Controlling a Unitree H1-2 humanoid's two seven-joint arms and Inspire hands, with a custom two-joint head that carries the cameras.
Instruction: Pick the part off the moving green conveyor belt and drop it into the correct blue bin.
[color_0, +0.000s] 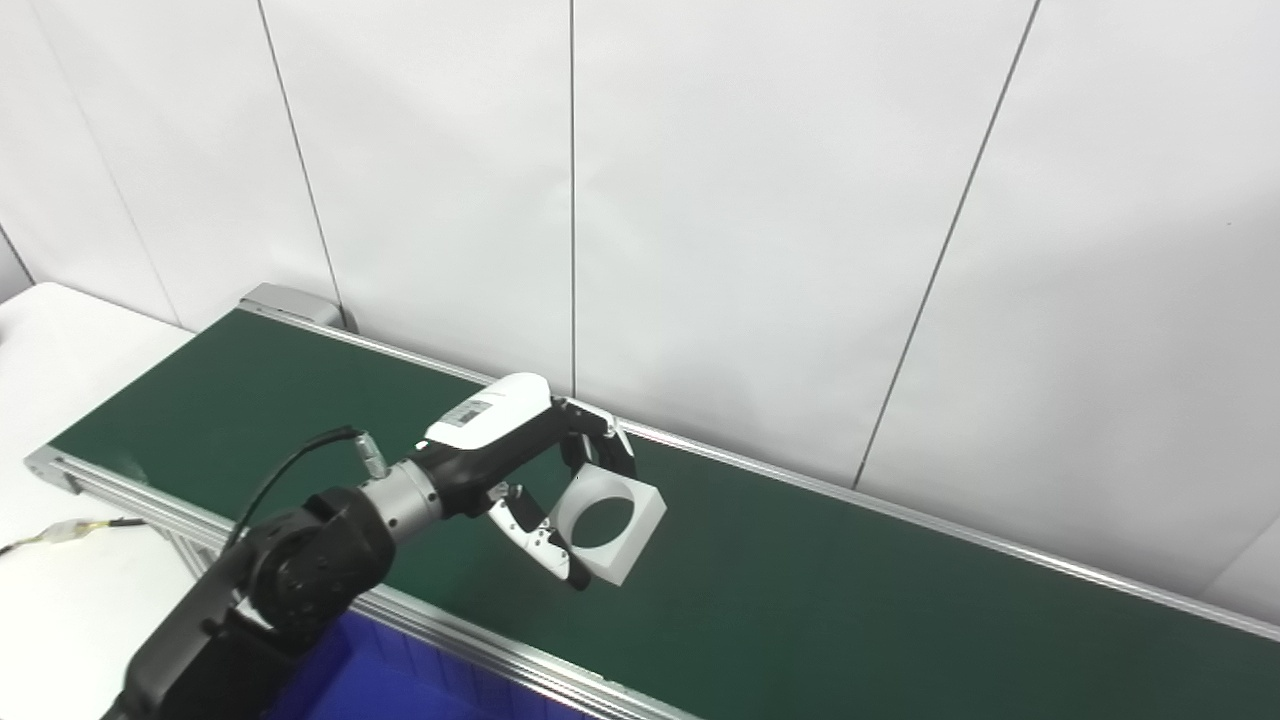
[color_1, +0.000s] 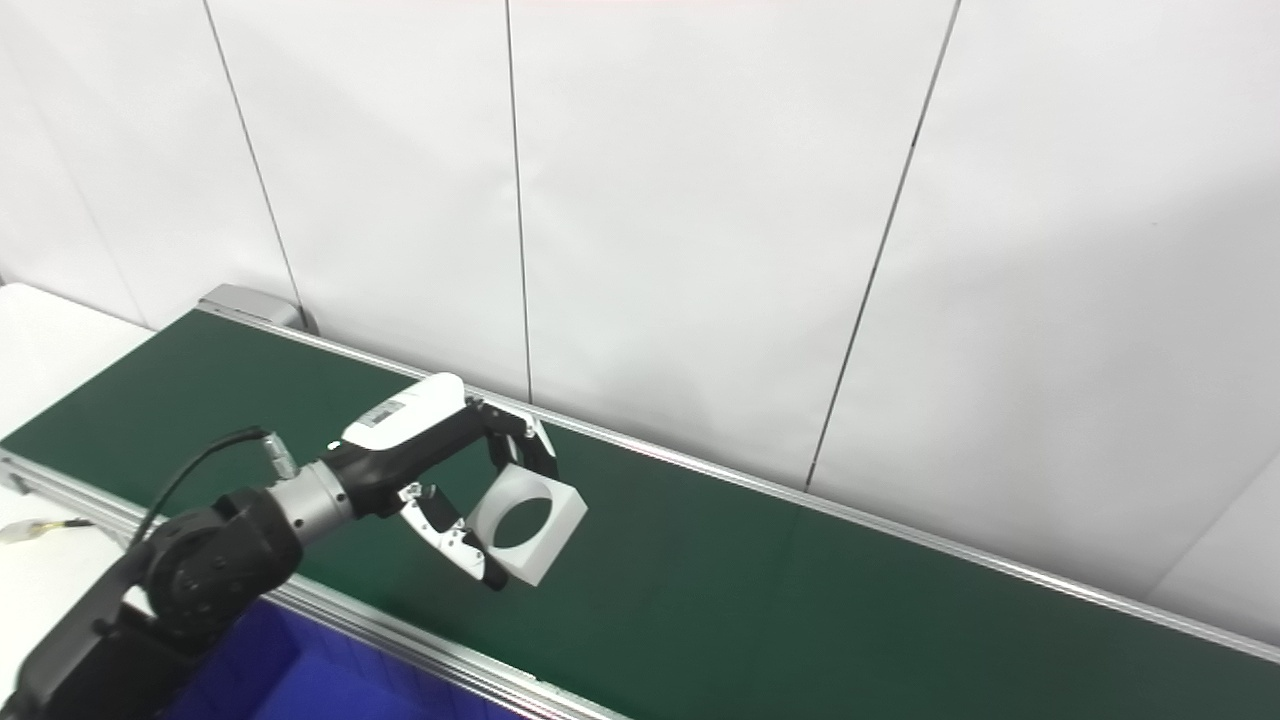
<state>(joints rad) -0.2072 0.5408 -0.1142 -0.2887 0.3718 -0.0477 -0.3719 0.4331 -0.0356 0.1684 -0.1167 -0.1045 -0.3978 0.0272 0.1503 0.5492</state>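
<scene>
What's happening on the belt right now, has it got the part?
The left hand is closed on a white square part with a round hole, fingers on its far edge and thumb on its near edge, over the green conveyor belt. The part is tilted, its hole facing the cameras, and looks lifted off the belt. A blue bin shows just below the belt's near rail, so the drop is not yet done. The right hand is out of view.

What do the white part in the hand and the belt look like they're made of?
White part: probably matte plastic, judging by its uniform white, glare-free faces and crisp round hole. Belt: looks like matte rubber or PVC, dark green and smooth, with no weave visible.
</scene>
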